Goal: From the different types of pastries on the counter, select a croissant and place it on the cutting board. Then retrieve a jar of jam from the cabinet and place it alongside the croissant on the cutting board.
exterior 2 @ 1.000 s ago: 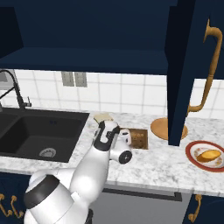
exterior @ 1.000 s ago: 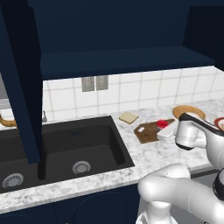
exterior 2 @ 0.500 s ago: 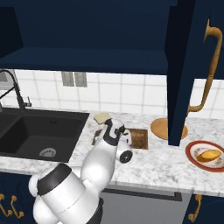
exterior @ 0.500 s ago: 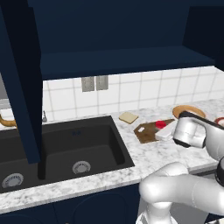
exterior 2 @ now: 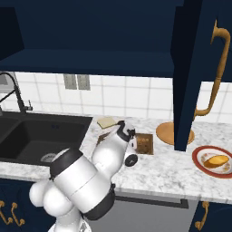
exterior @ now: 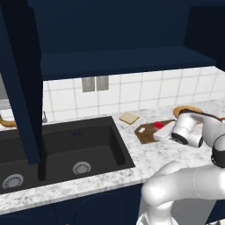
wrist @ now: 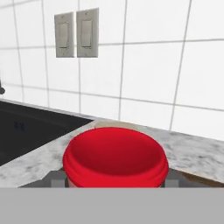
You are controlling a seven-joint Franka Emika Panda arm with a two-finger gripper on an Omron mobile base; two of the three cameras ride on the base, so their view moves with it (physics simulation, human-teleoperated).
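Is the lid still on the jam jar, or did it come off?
On. The hand view shows the red lid sitting flat across the top of the jar of jam, with its rim all around it.

White tiled wall (exterior: 145,90) behind the work area, with a grey double switch plate (exterior: 95,83) set into it. Dark navy lower cupboards (exterior 2: 213,217) with small orange-brown handles (exterior 2: 203,213). Black faucet (exterior 2: 16,93) at far left. Even, soft light.

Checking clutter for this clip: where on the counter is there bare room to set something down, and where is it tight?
Free: the counter between the cutting board and the red-rimmed plate, and the front strip. Crowded: the board, where the gripper holds the jar of jam, with the bread slice and sink alongside.
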